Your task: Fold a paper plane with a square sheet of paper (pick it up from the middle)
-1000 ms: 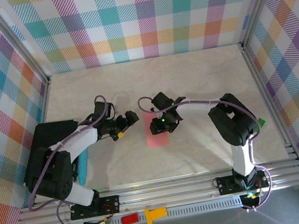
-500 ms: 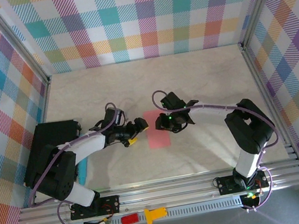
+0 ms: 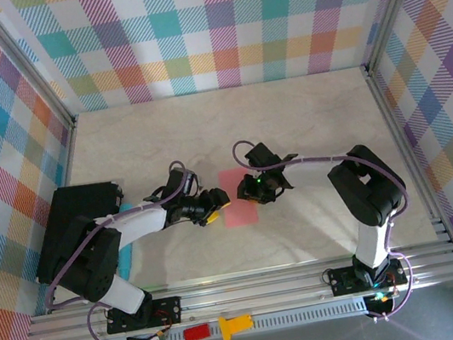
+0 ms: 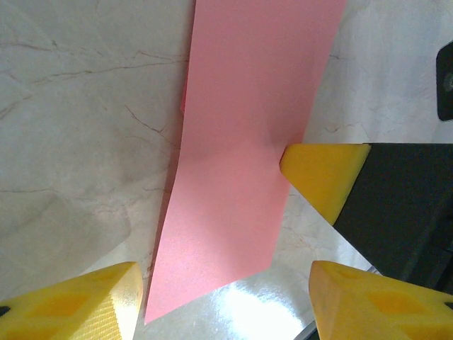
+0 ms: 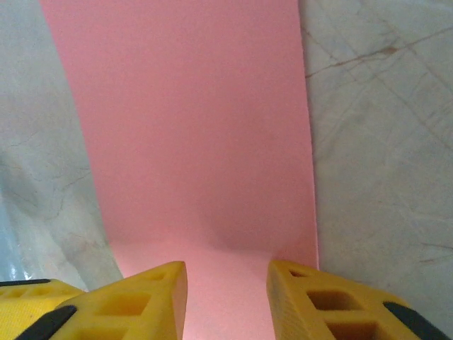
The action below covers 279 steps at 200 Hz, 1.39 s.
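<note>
The salmon-pink sheet of paper [image 3: 231, 188] lies flat on the marble table as a narrow rectangle, long side running away from the arms. My left gripper [image 3: 215, 204] is at its left edge, low over the table. In the left wrist view its yellow fingertips [image 4: 78, 301] stand wide apart and open astride the paper's near corner [image 4: 226, 212]. My right gripper [image 3: 252, 188] is at the paper's right edge. One of its yellow fingers [image 4: 322, 173] touches that edge. In the right wrist view the right gripper [image 5: 226, 304] is open, its jaws apart over the paper [image 5: 191, 142], which curves up slightly toward them.
A small red block [image 3: 196, 333] and a yellow plastic piece [image 3: 234, 325] sit on the front rail. A teal object [image 3: 125, 248] lies beneath the left arm beside a black box [image 3: 76, 228]. Plaid walls enclose the table on three sides.
The left gripper has moved right to the paper's left edge, its jaws narrowing. The right gripper has barely moved and still sits at the paper's right edge.
</note>
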Tool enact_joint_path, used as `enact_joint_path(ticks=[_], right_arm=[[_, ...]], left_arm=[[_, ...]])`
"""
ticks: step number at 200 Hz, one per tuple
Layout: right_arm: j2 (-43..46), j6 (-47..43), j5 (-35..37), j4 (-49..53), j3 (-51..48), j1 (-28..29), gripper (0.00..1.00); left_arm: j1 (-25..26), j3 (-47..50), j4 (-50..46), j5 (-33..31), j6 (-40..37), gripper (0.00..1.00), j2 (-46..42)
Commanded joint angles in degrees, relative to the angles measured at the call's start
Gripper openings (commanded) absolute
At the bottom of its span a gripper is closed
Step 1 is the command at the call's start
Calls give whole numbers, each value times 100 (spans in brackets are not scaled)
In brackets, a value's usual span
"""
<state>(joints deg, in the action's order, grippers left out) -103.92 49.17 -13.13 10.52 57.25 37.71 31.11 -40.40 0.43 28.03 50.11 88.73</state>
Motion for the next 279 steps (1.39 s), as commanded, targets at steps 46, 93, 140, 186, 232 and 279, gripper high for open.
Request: enact_joint_path(ticks=[46,93,140,186,232,279], right_arm=[[-423,151,-191,83,-223,-119,36],[-485,216,-428,-91,-267,-178,37],[-447,335,-823,-501,-407,-321,39],[-439,457,-1333,-898,-511,-462,39],[-434,530,-1447,-1061,-601,-515,39],[-455,524,-1463,-1076,-627,-528,39]], left_arm=[[79,138,11,-30,-6,61,110],[149,161,66,-59,28,53,188],[185,159,55,-91,23,52,286],[218,163,102,-39,17,46,415],[220,94,268,108,16,40,483],[207,-9,836,418,117,39,466]])
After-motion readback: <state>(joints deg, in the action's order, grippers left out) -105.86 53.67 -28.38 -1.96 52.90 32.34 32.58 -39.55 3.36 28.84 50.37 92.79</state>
